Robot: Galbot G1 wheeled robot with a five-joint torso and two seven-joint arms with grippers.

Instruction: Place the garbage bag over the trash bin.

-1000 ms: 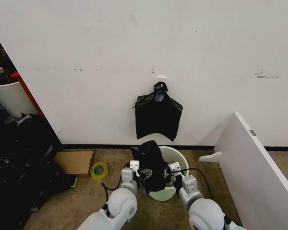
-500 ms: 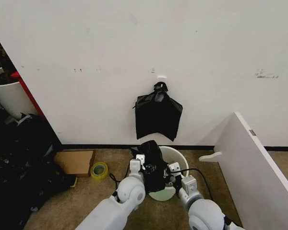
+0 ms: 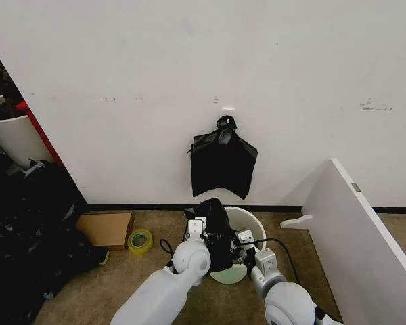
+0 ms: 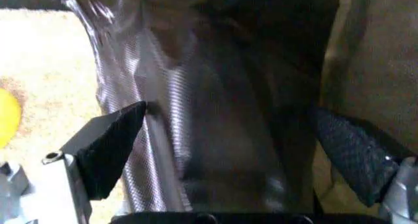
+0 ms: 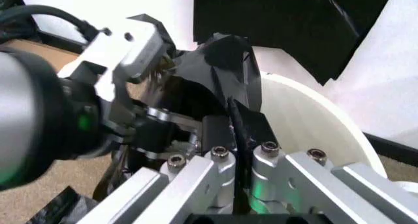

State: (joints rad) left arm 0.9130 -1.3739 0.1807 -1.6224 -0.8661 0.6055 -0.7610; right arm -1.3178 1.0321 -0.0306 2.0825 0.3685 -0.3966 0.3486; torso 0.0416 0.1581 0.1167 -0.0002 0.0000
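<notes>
Since a second ago our left arm has pushed forward, its left tool (image 3: pixel 200 229) now against the thin, glossy, crinkled black plastic garbage bag (image 3: pixel 215 229), fingers (image 4: pixel 107 145) spread with the film between them. Our right tool (image 5: pixel 236 117) is pinched on a fold of the same bag, just beside the left one. That bag sits bunched over the near-left rim of the small round white plastic trash bin (image 3: pixel 252 227), on the carpeted floor (image 3: pixel 122 284) by the white wall (image 3: pixel 189 68).
</notes>
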